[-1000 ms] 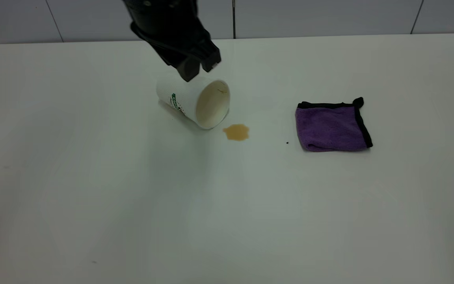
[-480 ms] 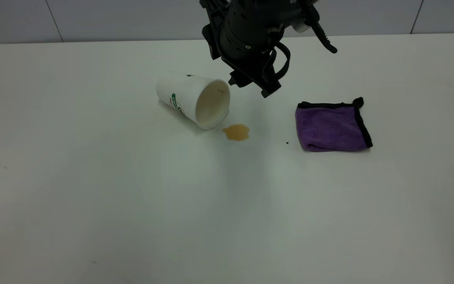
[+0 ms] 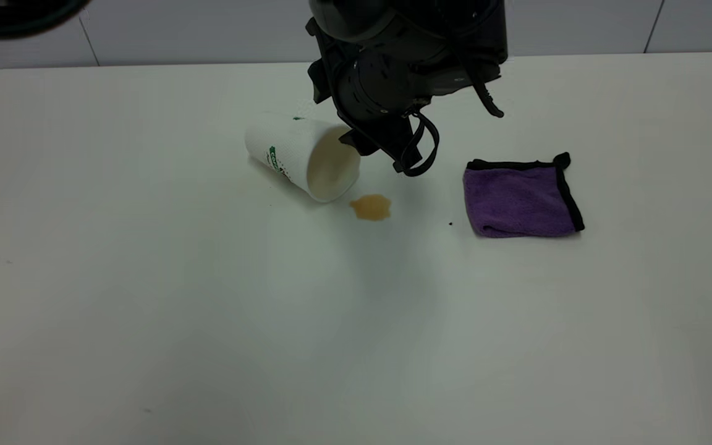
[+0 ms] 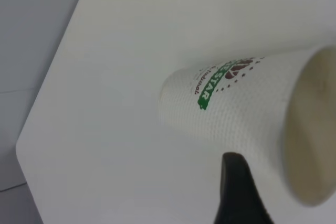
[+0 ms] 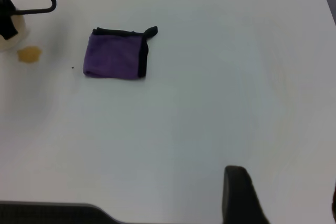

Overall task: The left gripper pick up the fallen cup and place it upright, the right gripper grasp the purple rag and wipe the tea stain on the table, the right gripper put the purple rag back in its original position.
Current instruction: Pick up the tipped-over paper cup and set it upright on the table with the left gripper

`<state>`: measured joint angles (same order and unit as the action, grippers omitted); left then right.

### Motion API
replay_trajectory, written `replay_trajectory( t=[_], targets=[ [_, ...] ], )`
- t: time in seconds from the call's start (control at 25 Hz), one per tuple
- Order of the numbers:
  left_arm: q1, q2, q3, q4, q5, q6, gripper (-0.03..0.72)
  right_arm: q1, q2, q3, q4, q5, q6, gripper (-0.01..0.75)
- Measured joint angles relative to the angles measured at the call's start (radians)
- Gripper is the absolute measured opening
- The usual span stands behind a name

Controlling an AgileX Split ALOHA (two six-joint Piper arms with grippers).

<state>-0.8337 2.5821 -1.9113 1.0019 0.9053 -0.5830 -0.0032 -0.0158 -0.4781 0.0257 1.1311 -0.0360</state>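
White cup [image 3: 297, 157] lies tipped beside amber tea stain [image 3: 371, 207]; folded purple rag [image 3: 521, 196] well apart.

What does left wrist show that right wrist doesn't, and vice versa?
Only the left wrist view: the cup's green COFFEE STAR logo, seen close, cup lying on its side. Only the right wrist view: the purple rag lying flat, the tea stain, and the left end effector far off by the cup. Both: the white table and one dark finger of the arm's own end effector.

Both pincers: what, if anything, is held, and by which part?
Nothing. The left pincer is open beside the fallen white paper cup's mouth; the right pincer is open, far from the folded purple rag.
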Motion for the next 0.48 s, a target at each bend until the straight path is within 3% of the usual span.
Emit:
replay_trajectory(
  t=[0.48],
  targets=[
    [0.056,0.047,-0.001,0.027,-0.014,-0.067,0.487,0.0,0.0,0.0,0.0,0.0,0.0,0.45]
  ],
)
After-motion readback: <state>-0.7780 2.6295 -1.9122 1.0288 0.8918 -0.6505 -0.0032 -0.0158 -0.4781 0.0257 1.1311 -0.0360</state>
